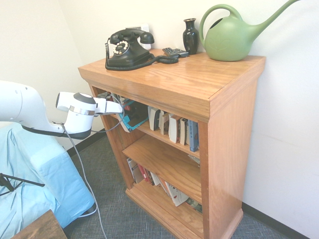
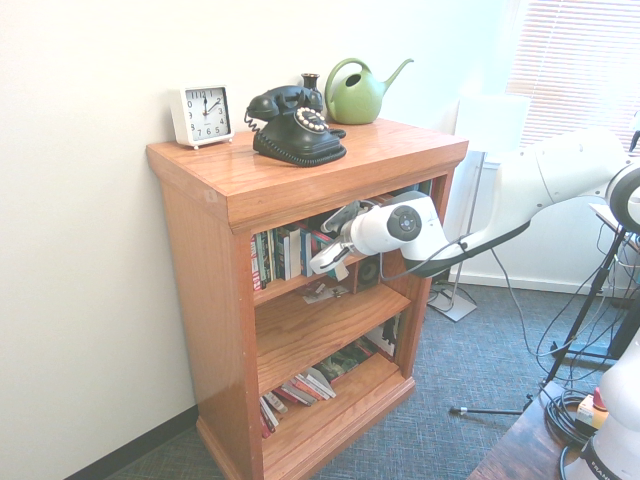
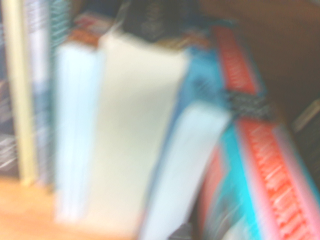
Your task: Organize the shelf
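In the first exterior view, the warm orange-brown wooden shelf [image 1: 209,99] stands against the white wall, and the white arm's tool [image 1: 121,108] reaches into its top tier at a leaning teal-covered book [image 1: 133,115]. Whether the tool is open or holding anything I cannot tell. Straightening that book likely calls for a slow, level push.

In the second exterior view, the tool [image 2: 322,262] sits at the top tier's opening beside upright books [image 2: 285,252]; its fingertips blur into clutter.

The wrist view is badly out of focus: pale page edges [image 3: 130,130] and a red-and-teal cover [image 3: 265,165] lean together.
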Robot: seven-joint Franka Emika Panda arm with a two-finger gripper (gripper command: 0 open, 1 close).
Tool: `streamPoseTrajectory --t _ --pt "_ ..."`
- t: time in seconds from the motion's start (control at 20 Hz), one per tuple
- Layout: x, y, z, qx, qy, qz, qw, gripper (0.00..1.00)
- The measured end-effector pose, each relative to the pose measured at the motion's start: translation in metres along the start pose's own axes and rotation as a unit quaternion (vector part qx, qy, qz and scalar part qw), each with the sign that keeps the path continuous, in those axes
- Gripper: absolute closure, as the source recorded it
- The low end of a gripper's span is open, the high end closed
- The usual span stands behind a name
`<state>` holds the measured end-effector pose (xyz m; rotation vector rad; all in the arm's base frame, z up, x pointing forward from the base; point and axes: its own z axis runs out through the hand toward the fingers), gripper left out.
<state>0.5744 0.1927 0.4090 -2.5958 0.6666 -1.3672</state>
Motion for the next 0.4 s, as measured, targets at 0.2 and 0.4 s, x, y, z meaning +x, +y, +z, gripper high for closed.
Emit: streamPoseTrajectory --t 0.2,0.4 --pt "-0.027 0.018 -0.024 0.013 -0.025 -0.008 1.000 0.00" --pt "-0.032 0.054 -0.055 0.010 -0.038 0.012 0.999 0.00"
